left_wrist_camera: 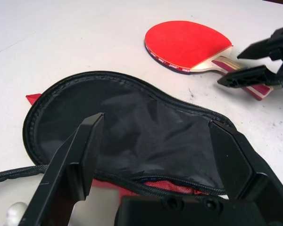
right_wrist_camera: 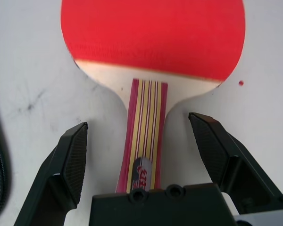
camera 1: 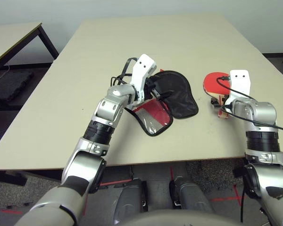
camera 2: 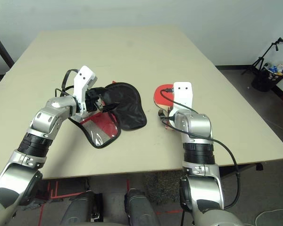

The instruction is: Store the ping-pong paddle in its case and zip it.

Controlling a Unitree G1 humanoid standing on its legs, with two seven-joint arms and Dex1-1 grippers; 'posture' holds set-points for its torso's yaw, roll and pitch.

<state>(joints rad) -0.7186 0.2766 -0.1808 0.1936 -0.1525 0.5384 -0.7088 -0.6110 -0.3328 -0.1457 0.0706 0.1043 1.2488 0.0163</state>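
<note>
The ping-pong paddle [camera 1: 214, 82] lies flat on the table, red face away from me and striped wooden handle [right_wrist_camera: 144, 141] toward me. My right gripper [right_wrist_camera: 139, 123] is open, one finger on each side of the handle without touching it. Left of the paddle lies the case [camera 1: 177, 96], unzipped, its black lining facing up. Its red mesh flap [camera 1: 153, 118] is folded toward the table's front edge. My left gripper [left_wrist_camera: 156, 123] is open just above the black lining [left_wrist_camera: 132, 127], close to the zipper edge. The left wrist view also shows the right gripper's fingers [left_wrist_camera: 254, 75] by the handle.
The beige table [camera 1: 132, 42] stretches wide beyond the case and the paddle. A dark-framed second table [camera 1: 14, 37] stands at the far left. Beside the table on the right, a stand and a bin [camera 2: 269, 70] sit on the floor.
</note>
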